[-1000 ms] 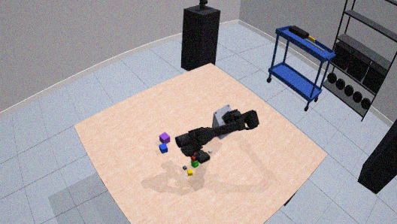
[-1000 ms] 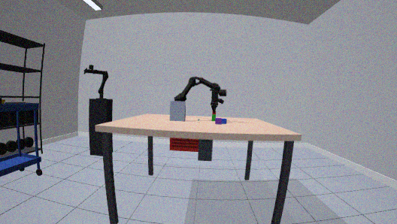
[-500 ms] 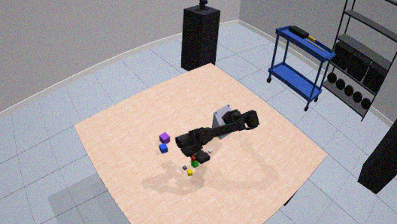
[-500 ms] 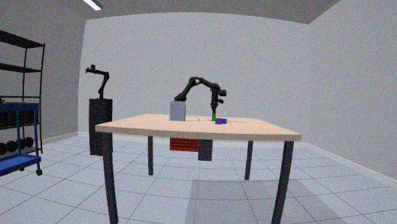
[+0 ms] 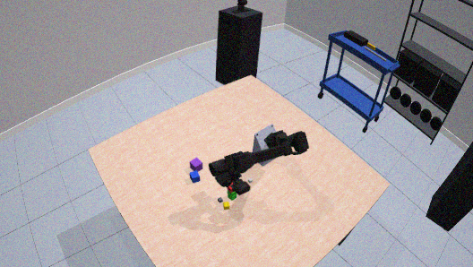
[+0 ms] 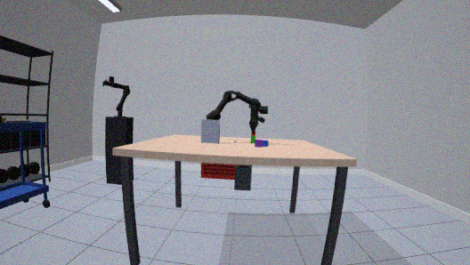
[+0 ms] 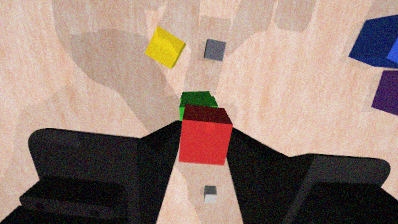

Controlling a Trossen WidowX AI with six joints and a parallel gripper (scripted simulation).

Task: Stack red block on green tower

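The hand point(image 5: 231, 186) point(image 6: 253, 131) point(image 7: 203, 129) looks slightly apart, around the red block point(image 5: 230, 187) point(image 7: 205, 142), which seems on the green tower point(image 5: 232, 195) point(image 6: 253, 139) point(image 7: 197, 98). In wrist view, beyond at twelve o'clock is a grey cube point(image 5: 219, 200) point(image 7: 215, 50); at eleven, a yellow block point(image 5: 226, 205) point(image 7: 165, 47). Straight upward retreat seems safest.

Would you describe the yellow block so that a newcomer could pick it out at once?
On the pale wooden table, find the black robot arm. In the top view, the small yellow cube lies just beyond the green block, near a smaller dark grey cube. Its bright yellow colour sets it apart.
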